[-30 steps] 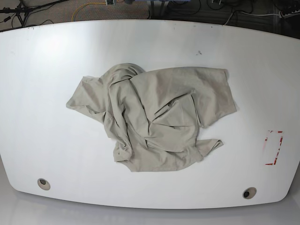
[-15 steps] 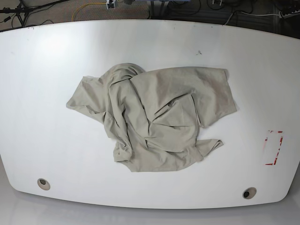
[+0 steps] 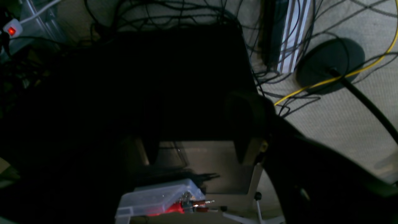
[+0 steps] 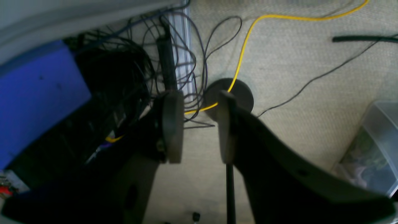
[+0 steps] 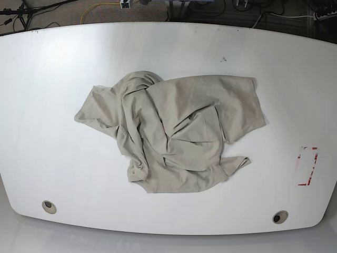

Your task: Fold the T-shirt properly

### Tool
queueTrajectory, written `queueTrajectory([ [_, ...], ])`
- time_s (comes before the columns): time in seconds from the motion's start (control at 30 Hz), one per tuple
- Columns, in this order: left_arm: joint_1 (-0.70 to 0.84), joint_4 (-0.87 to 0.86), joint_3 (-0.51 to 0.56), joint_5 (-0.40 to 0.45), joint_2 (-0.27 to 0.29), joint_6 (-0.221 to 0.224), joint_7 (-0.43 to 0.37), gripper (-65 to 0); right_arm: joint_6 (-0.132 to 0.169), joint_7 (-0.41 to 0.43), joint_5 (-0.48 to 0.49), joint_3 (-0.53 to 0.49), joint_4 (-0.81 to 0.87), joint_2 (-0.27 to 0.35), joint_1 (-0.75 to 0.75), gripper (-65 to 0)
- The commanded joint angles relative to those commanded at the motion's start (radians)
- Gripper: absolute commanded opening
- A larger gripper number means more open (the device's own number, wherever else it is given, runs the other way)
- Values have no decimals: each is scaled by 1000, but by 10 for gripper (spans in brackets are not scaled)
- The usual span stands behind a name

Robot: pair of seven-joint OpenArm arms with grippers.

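The T-shirt lies crumpled mid-table, a sleeve trailing left, another far right. Neither arm shows above the table. The right gripper hangs over carpet, jaws narrowly apart, holding nothing. The left gripper is too dark to judge.

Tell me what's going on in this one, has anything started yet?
Nothing is handling the T-shirt yet. It lies crumpled in a heap near the middle of the white table, unfolded, with no arm in the base view. Both wrist cameras look down at the floor and cables, off the table. The right claw is open and empty. The left claw is too dark to judge.
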Motion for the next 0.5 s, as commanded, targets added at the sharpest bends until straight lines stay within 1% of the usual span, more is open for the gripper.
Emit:
queueTrajectory([
  [0.5,115,201,6,-1,-12,0,-6,-315,0,1,-4,-3,110,-2,-63,-477],
])
